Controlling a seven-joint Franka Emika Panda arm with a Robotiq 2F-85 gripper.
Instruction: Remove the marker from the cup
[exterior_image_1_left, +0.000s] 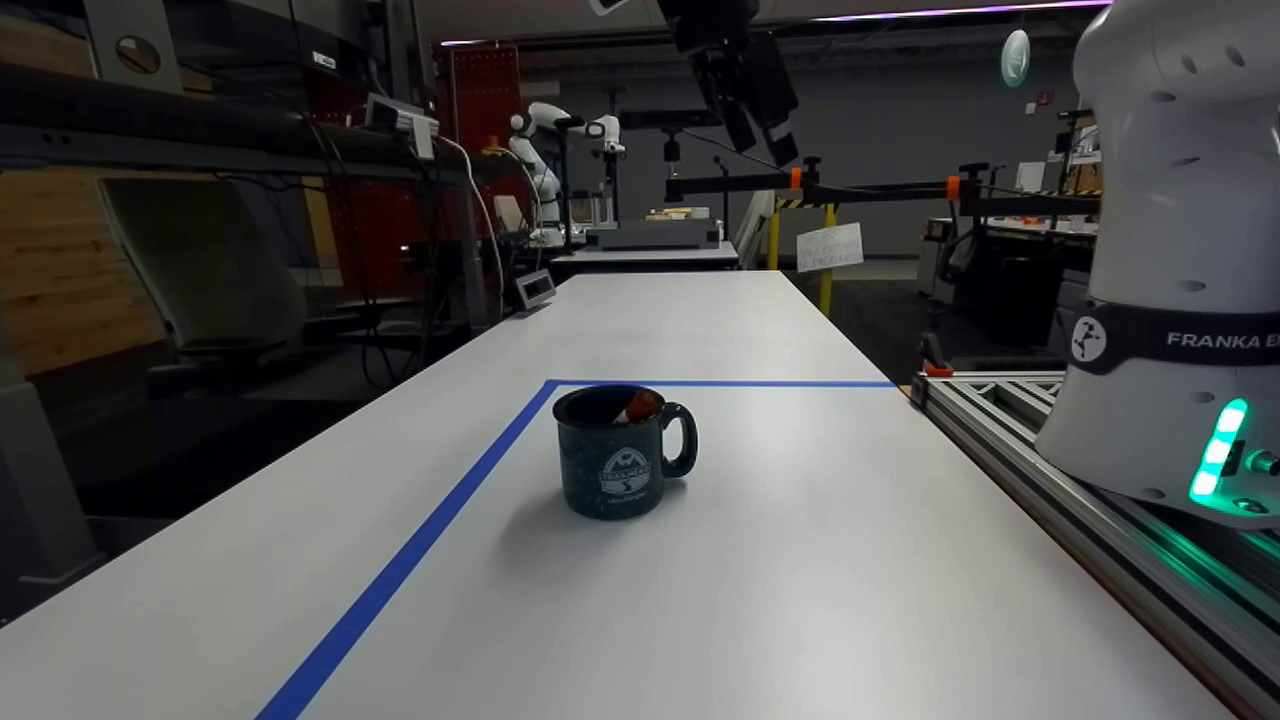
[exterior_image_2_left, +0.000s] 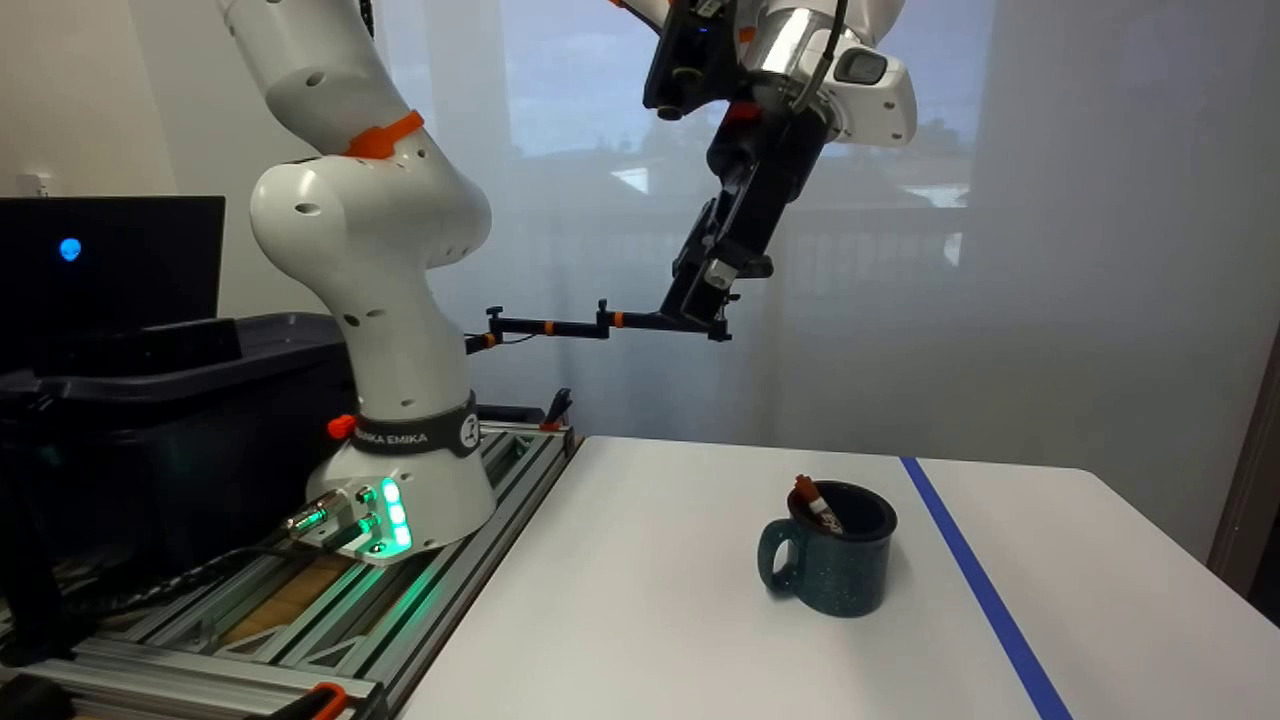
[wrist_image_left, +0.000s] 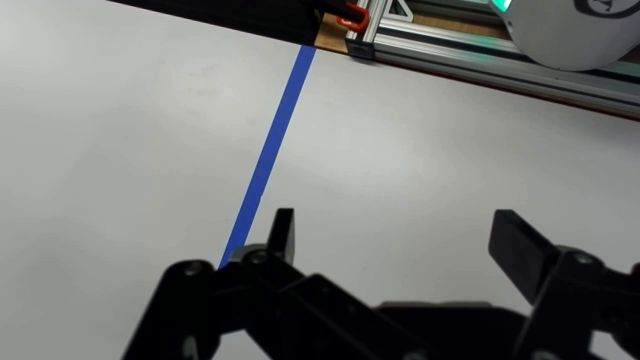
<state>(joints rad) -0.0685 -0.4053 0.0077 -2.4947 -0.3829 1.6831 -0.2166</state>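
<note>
Flat white tabletop (exterior_image_1_left: 850, 600) ends along silver metal rail (wrist_image_left: 465, 65); I have wide stretch from there to squat navy-blue mug (exterior_image_2_left: 845, 575), upright near blue tape strip (exterior_image_2_left: 977, 580). Slim reddish-brown-and-white marker (exterior_image_2_left: 818, 505) leans inside mug, well below and aside from my black two-finger gripper (wrist_image_left: 392, 232): jaws far apart, holding nothing, tabletop showing between.

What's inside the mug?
A marker, tilted, its reddish-brown end up near the handle. The mug hides the marker's lower end and its own bottom; whether anything else lies down there, can't tell.
</note>
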